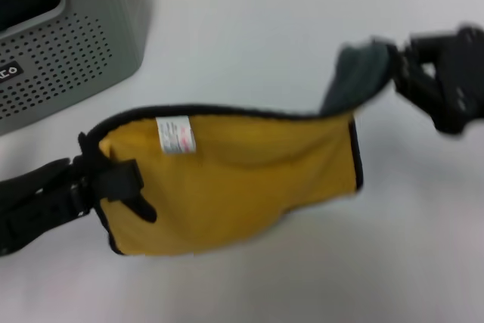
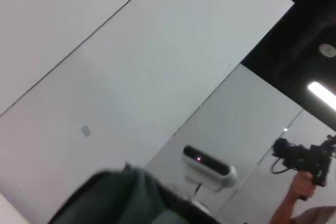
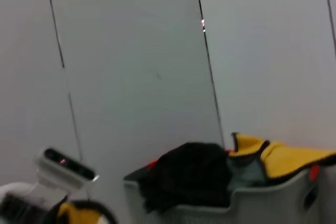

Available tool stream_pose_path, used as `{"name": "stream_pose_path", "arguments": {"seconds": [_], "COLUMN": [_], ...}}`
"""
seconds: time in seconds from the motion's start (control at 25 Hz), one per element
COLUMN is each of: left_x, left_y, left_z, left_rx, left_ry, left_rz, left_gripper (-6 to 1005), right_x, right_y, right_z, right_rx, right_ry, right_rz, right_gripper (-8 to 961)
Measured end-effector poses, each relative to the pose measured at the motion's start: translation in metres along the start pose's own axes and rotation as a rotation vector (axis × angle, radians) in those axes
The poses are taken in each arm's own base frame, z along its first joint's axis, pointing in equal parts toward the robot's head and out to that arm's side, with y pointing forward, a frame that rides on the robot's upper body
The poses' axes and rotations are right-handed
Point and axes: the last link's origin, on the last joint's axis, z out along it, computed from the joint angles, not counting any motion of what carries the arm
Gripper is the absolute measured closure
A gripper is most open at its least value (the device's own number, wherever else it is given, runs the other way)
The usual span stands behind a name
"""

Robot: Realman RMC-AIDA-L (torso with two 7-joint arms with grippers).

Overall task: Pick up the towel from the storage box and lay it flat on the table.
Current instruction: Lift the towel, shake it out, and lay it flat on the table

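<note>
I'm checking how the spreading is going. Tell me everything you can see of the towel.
The towel is soft cloth, mustard-yellow side up, with black piped edge and a small white label near its far edge. It stretches between the left gripper and the right gripper, whose corner is lifted, showing dark teal underside. It hangs over the table, outside the storage box.

light: bright, even — shadows: faint on table [image 1: 249, 43] | blur: right hand [image 1: 442, 81] smeared — wrist views soft

You see the towel [image 1: 242, 187] as soft matt cloth, mustard with black piping; the storage box [image 1: 68, 58] is grey perforated plastic, and the table [image 1: 242, 43] is smooth, faintly glossy white.
</note>
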Motion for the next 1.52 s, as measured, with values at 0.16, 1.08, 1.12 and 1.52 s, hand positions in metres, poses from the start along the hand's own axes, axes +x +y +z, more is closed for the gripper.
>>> {"name": "stream_pose_path", "arguments": {"seconds": [0.16, 1.08, 1.12, 1.52], "left_x": [-0.006, -0.059, -0.053, -0.021], "left_y": [0.022, -0.087, -0.092, -0.131], "left_z": [0.015, 0.070, 0.070, 0.039], "left_rx": [-0.078, 0.151, 0.176, 0.490], "left_ry": [-0.049, -0.034, -0.024, 0.048], "left_rz": [0.042, -0.200, -0.180, -0.073], "left_gripper": [960, 955, 955, 953], "right_x": [0.012, 0.120, 0.123, 0.126], "right_y": [0.018, -0.042, -0.048, -0.096], "right_z": [-0.014, 0.010, 0.015, 0.055], "right_rx": [-0.112, 0.002, 0.034, 0.249], "right_ry": [0.015, 0.004, 0.020, 0.154], "right_rz": [0.042, 0.301, 0.287, 0.230], "right_gripper": [904, 899, 899, 897]}}
